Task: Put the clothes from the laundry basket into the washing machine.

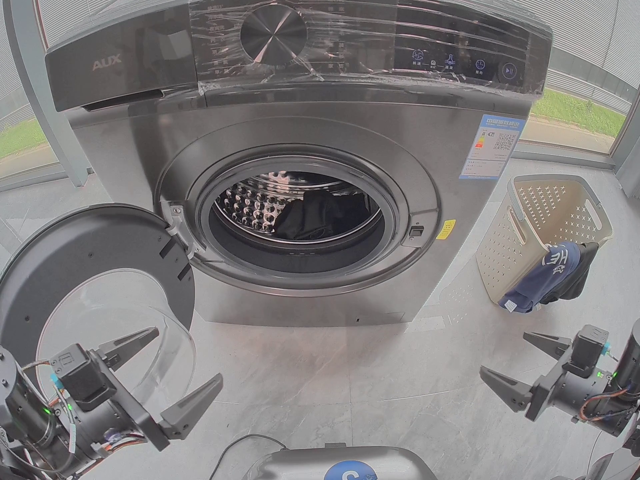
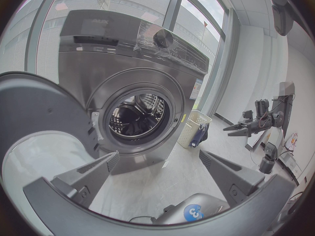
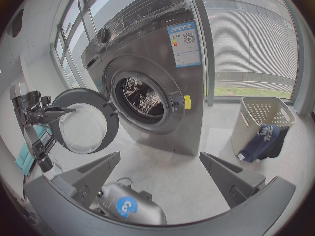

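Note:
The grey washing machine [image 1: 293, 135] stands straight ahead with its round door [image 1: 87, 281] swung open to the left. A dark garment [image 1: 313, 215] lies inside the drum. A cream laundry basket [image 1: 540, 235] stands to the machine's right, with a navy garment [image 1: 543, 275] and a black one [image 1: 577, 275] draped over its front rim. My left gripper [image 1: 187, 365] hangs open and empty low at the left, before the door. My right gripper [image 1: 517, 368] is open and empty low at the right, short of the basket.
Pale tiled floor [image 1: 347, 368] spreads between the grippers and the machine. Glass walls [image 1: 587, 48] rise behind the machine and beside the basket. The open door juts out over the floor on the left.

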{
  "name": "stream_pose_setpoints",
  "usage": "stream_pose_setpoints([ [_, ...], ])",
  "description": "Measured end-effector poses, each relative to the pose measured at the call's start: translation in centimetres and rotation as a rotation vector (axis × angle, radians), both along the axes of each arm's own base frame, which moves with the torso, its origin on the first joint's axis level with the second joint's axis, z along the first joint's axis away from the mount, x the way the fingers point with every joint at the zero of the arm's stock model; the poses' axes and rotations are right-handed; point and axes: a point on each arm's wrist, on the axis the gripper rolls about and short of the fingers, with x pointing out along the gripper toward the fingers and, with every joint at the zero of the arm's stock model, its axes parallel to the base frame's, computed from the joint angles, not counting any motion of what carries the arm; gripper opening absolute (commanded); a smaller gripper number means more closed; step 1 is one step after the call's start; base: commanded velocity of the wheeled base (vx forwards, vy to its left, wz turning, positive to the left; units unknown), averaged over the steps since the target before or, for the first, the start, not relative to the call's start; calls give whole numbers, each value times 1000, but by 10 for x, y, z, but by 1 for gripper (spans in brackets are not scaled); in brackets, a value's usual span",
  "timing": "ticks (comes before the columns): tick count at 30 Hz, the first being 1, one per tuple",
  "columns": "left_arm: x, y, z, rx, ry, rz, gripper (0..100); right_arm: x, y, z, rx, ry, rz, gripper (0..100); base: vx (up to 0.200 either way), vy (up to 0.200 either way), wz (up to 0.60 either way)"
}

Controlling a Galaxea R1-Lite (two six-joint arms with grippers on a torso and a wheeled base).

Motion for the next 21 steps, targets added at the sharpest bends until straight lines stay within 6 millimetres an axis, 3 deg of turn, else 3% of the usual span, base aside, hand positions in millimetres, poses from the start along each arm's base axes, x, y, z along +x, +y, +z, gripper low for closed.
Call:
stream_pose_setpoints([
  [3, -9, 13, 0, 15, 14, 22, 100, -15, -15, 2, -18, 18, -28, 100, 0, 0, 0],
  [6, -19, 26, -1, 29, 28, 49, 100, -30, -30, 4, -24, 13, -65, 100, -200, 0, 0],
  [15, -62, 69, -10, 7, 9, 132, 100, -77, -67, 0, -9, -55, -211, 100, 0, 0, 0],
  [21, -91, 86, -27, -7, -15, 220, 100, -109, -81, -15, 8, -106, -304, 100, 0, -200, 0],
])
